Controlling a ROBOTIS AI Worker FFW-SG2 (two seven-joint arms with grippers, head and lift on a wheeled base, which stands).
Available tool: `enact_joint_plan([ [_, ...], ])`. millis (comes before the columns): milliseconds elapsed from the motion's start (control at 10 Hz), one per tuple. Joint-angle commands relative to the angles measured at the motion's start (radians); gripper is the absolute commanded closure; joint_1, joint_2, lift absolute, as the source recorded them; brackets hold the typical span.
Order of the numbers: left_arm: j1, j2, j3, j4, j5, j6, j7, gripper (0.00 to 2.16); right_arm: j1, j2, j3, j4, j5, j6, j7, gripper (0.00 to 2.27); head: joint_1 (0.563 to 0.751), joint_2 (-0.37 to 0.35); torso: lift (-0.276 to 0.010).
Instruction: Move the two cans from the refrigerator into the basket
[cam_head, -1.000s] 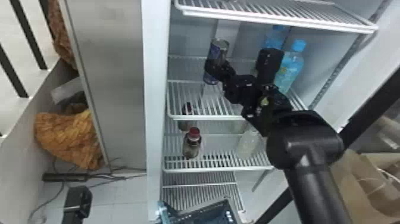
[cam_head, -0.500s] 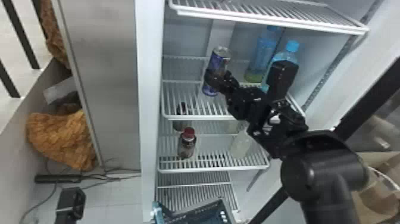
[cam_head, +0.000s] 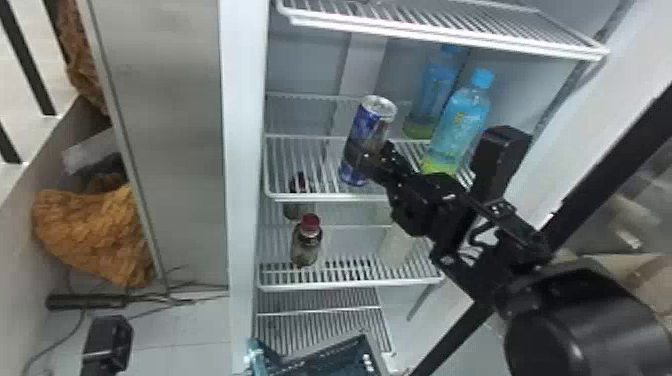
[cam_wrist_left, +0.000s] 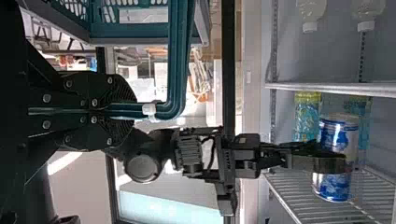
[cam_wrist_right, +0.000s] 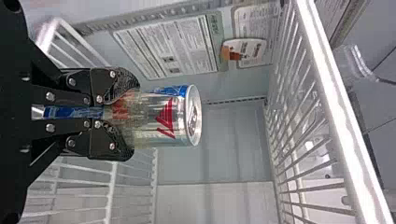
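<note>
In the head view, my right gripper (cam_head: 369, 156) is around the blue-and-silver can (cam_head: 376, 122), which tilts slightly above the shelf with the blue-capped bottles. The right wrist view has the right gripper (cam_wrist_right: 122, 115) shut on this can (cam_wrist_right: 166, 116) from both sides. The can (cam_wrist_left: 337, 135) hangs clear of the shelf in the left wrist view. Part of my left arm's gripper (cam_head: 107, 345) stands at the head view's lower left. In its wrist view, the left gripper (cam_wrist_left: 114, 112) is shut on the handle (cam_wrist_left: 180, 70) of the teal basket (cam_wrist_left: 128, 31). The basket (cam_head: 320, 357) is low before the refrigerator.
Two blue-capped bottles (cam_head: 461, 120) stand right of the can. The shelf's front bar (cam_head: 325, 198) runs under it, and another shelf (cam_head: 450, 37) is overhead. Lower down are a red-capped bottle (cam_head: 306, 245) and a pale bottle (cam_head: 397, 245). The refrigerator's side wall (cam_head: 242, 150) borders the left.
The can, held in my right gripper, has come lower in the head view, towards the shelf's front edge. The right arm has shifted down and right in that view. The whole scene has slid slightly left.
</note>
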Motion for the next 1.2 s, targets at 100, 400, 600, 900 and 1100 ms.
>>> enact_joint_plan([
  [100,0.002,0.000,0.002,0.000,-0.002,0.001,0.000,1.20,0.102,-0.004,-0.026,-0.127,-0.027,0.066,0.002,1.23,0.695,-0.256,-0.035],
  [400,0.002,0.000,0.002,0.000,-0.002,0.001,0.000,1.20,0.227,-0.005,-0.084,-0.286,-0.041,0.177,0.043,1.23,0.695,-0.264,-0.035],
  [600,-0.001,-0.002,0.008,0.000,-0.004,0.001,0.000,1.20,0.300,-0.004,-0.106,-0.352,-0.049,0.240,0.071,1.23,0.695,-0.276,-0.035],
  [900,-0.001,-0.003,0.016,0.000,-0.002,0.001,0.000,1.20,0.413,0.005,-0.132,-0.431,-0.059,0.358,0.130,1.23,0.695,-0.276,-0.035],
  [1100,-0.001,-0.003,0.018,0.000,-0.002,0.000,0.000,1.20,0.480,0.007,-0.142,-0.490,-0.063,0.412,0.150,1.23,0.695,-0.277,-0.035],
])
